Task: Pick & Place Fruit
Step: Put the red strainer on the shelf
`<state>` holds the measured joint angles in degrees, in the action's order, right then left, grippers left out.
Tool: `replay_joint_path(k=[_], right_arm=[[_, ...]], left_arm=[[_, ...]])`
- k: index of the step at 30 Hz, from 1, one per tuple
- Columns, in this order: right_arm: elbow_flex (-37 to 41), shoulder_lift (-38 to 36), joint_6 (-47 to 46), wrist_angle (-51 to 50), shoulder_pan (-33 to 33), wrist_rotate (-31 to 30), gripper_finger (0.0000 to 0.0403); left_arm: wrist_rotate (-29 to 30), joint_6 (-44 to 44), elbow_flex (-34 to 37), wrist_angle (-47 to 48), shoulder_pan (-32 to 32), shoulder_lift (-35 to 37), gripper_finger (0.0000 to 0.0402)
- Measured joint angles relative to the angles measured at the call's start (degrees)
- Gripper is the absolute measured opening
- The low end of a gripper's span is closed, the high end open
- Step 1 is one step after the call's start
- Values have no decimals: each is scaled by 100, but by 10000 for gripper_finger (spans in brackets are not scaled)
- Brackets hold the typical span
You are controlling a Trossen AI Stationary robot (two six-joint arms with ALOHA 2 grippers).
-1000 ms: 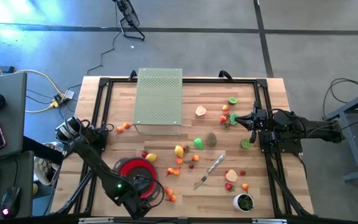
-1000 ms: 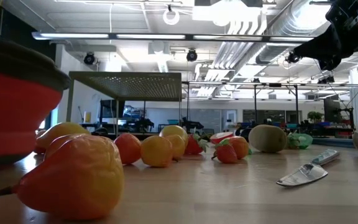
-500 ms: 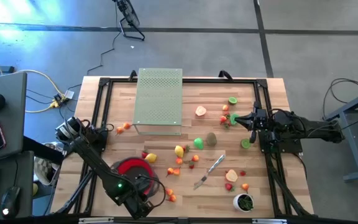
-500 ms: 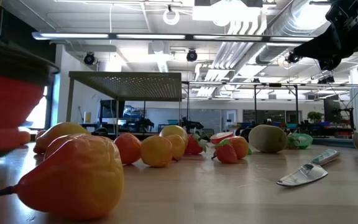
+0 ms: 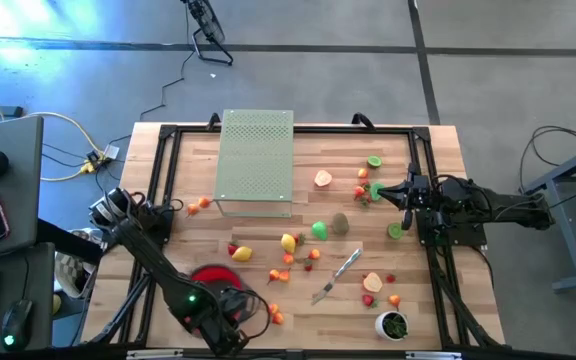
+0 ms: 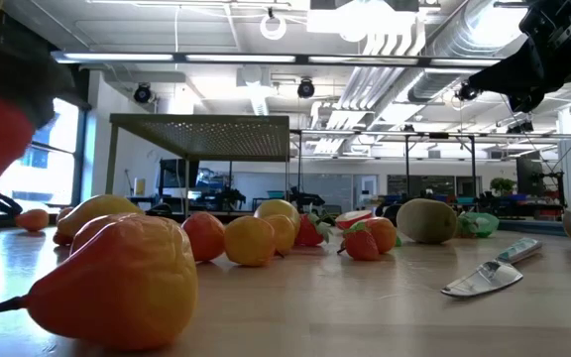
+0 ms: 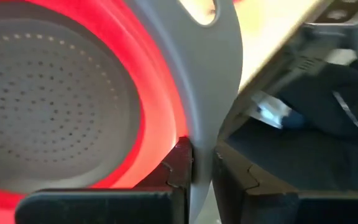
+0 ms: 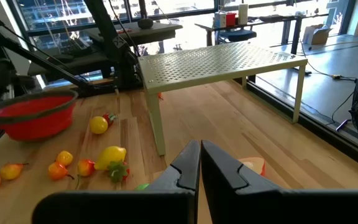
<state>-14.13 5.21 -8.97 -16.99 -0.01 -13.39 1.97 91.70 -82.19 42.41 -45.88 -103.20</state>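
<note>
The left gripper (image 7: 202, 167) pinches the grey rim of the red bowl (image 5: 211, 276), which looks lifted off the table (image 5: 308, 290), though that's hard to judge. Fruit (image 5: 289, 241) lies scattered right of the bowl. The right gripper (image 5: 382, 190), fingers closed and empty, hangs far right of it.

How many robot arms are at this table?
2. The left arm is over the table's left side, its end effector clamped on the red bowl; the right arm reaches in from the right.
</note>
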Motion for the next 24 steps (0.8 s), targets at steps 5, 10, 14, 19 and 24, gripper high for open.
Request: replay_joint_path(k=[5, 10, 14, 19, 24], right_arm=[[0, 0, 17, 4, 0, -135, 9], [0, 0, 20, 3, 0, -169, 9], [0, 0, 20, 4, 0, -168, 9], [0, -2, 20, 2, 0, -160, 9], [0, -2, 20, 4, 0, -153, 9]], left_arm=[[-183, -289, -811, 613, 99, -7, 34], [-459, -398, -1744, 1458, 227, -7, 32], [-408, -467, -2320, 1919, 407, 7, 32], [-443, -612, -2569, 2016, 604, 2, 14], [-661, -682, -2580, 2031, 740, -2, 15]])
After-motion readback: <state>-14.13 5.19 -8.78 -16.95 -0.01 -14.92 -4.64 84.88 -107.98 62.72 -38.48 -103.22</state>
